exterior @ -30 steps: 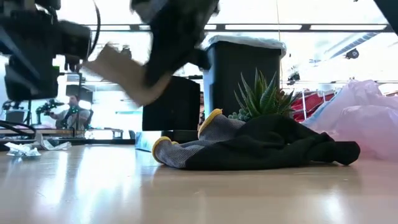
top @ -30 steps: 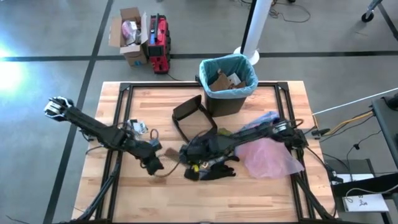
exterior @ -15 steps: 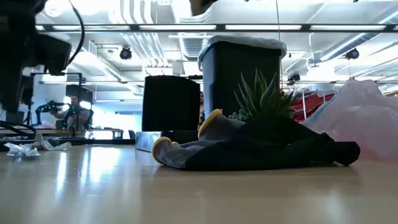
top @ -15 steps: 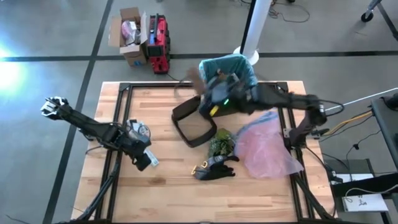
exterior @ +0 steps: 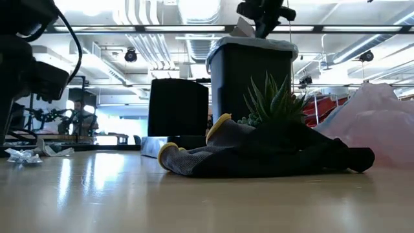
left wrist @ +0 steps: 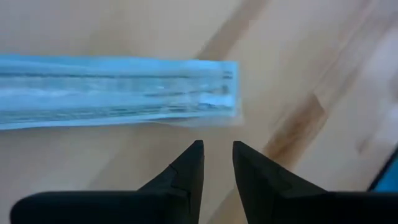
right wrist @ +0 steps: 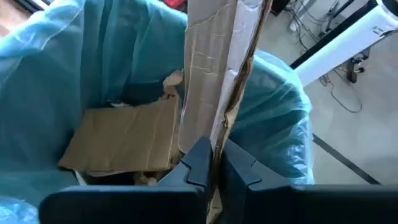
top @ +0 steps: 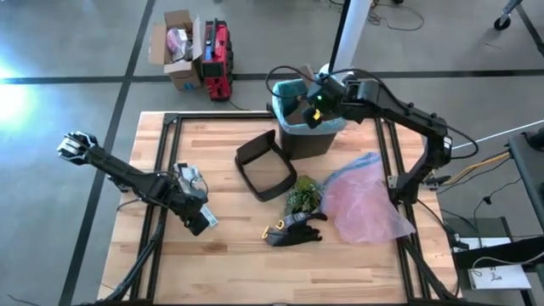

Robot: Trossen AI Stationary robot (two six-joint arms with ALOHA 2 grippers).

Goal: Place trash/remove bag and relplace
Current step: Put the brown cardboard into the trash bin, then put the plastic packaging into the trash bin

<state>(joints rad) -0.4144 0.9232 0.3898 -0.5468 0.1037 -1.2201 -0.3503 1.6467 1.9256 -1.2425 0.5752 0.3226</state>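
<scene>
My right gripper [top: 312,105] hangs over the black bin [top: 308,136], which is lined with the teal bag [right wrist: 280,118], and is shut on a brown cardboard piece of trash [right wrist: 217,68]. More brown trash [right wrist: 127,137] lies inside the bin. My left gripper [top: 201,218] sits low over the table's left part. Its fingers [left wrist: 189,165] stand narrowly open, just short of a flat folded pale-blue plastic packet [left wrist: 118,90] lying on the wood, and they touch nothing. White scraps [top: 185,174] lie beside the left arm. My right gripper [right wrist: 214,149] pinches the cardboard piece between its two fingers at the piece's lower edge [right wrist: 219,134]. The piece stands on edge, running away from the fingers over the bin's opening, lifted clear of the trash below.
An open black frame with a raised flap lies mid-table. A green plant tuft [top: 303,194], a black-and-yellow glove [top: 293,229] and a pink plastic bag [top: 365,200] lie toward the right. Bare wood shows along the near edge.
My right gripper, shut on the brown cardboard, has risen from beside the glove at mid-table and swung toward the far edge, ending above the bin's opening. The glove and plant tuft stay where they were.
</scene>
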